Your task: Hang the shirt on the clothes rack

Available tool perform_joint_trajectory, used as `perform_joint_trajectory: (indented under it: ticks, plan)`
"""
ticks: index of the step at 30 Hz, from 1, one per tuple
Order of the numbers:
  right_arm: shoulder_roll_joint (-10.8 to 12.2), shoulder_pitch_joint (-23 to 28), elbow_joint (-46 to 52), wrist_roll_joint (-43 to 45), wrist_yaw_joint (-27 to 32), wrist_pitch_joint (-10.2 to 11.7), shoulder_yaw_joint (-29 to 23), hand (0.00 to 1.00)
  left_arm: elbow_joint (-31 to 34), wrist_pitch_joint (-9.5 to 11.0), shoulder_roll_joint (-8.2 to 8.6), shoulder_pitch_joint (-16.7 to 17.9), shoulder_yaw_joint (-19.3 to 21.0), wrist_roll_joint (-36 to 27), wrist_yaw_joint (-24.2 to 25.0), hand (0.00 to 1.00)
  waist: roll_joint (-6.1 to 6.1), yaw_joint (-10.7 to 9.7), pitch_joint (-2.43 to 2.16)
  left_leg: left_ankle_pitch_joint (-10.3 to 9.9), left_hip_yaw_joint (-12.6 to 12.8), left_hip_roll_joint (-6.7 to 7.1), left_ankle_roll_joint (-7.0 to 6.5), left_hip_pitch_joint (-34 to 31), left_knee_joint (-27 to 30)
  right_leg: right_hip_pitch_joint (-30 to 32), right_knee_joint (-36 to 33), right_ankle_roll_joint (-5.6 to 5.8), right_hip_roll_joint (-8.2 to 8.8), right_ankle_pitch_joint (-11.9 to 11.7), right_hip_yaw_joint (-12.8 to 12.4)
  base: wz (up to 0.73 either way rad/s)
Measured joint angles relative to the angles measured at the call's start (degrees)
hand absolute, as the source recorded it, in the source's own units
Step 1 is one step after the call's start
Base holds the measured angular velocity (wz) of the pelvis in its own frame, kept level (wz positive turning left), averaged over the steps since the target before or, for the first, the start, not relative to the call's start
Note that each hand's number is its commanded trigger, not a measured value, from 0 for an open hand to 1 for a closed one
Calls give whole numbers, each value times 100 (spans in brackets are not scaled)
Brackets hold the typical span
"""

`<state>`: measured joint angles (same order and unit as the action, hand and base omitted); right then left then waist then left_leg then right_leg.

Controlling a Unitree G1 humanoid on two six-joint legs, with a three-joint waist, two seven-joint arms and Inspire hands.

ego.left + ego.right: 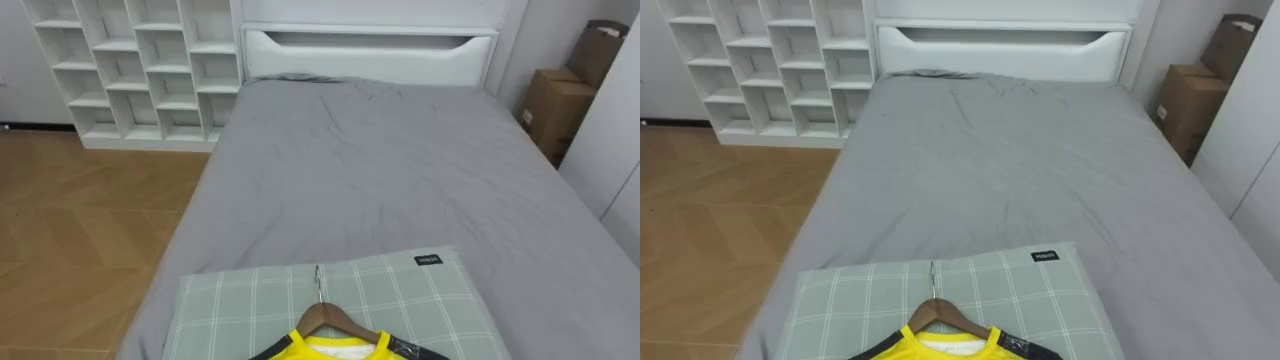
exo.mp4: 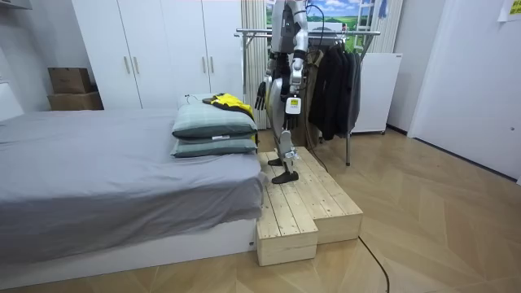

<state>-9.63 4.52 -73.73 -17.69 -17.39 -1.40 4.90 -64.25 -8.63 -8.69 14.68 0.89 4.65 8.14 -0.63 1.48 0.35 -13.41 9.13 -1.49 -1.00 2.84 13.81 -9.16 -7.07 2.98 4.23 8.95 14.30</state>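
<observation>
Bed [image 1: 380,170]: one lay before me.
Pillows: two, I counted an upper pillow [image 2: 216,122] and a lower pillow [image 2: 213,147].
Yellow shirt [image 1: 330,349]: one.
Wooden hanger [image 1: 325,317]: one, as far as I saw.
Cardboard boxes: two, an upper box [image 1: 555,105] and a lower box [image 1: 603,45].
Shelf unit [image 1: 140,65]: one.
Clothes rack [image 2: 362,33]: one.
Wooden platform [image 2: 313,207]: one.
Dark clothes [image 2: 334,81] on the rack: several; I could not count them apart.
</observation>
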Motion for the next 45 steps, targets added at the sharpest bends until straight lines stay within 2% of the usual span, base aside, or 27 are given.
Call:
perform_joint_trajectory:
  ticks: [6,12,18,21,32,38,43,45]
  plan:
    - [17,-1,7,-60,-15,5,-50,0,-5,39,8,-22,1,1,19,0,2,5,9,-3,34,-29,6,32,0,12,-56,0,-11,0,-36,-2]
    - [26,23,-3,-250,-32,6,-63,0,-44,73,8,-32,0,0,30,0,2,12,10,-14,131,-81,31,77,3,15,-63,0,-54,0,-220,-9]
    - [33,25,-4,-238,-24,2,-112,0,-49,59,27,21,43,-14,2,0,5,-10,6,-23,132,-91,47,76,17,10,-60,-4,-66,3,-233,-1]
    - [51,81,-3,-245,-29,-21,-187,0,-50,-1,42,63,125,-12,0,0,-5,-9,0,-22,130,-87,47,86,11,-1,-60,-4,-64,3,-225,0]
    - [54,93,17,-278,-34,-369,-208,0,-37,-398,45,60,146,10,-35,0,-54,39,-24,-21,135,-81,50,95,18,4,-47,-52,-55,39,-176,0]
    - [51,107,-7,-215,-31,-440,-310,0,-41,-396,78,84,801,538,-427,0,-41,50,-28,-22,117,-64,62,194,-13,-98,21,-73,-55,76,-157,1]
    - [28,107,4,-234,14,-491,-279,0,192,-390,21,54,1243,1641,-1101,0,-5,63,-27,-18,106,-65,71,230,-37,-125,26,-79,-62,82,-175,0]
    - [9,107,8,-233,32,-492,-280,0,234,-385,-36,-23,1244,1901,-1378,0,22,59,-34,-18,107,-62,71,194,-36,-96,28,-80,-61,84,-177,0]
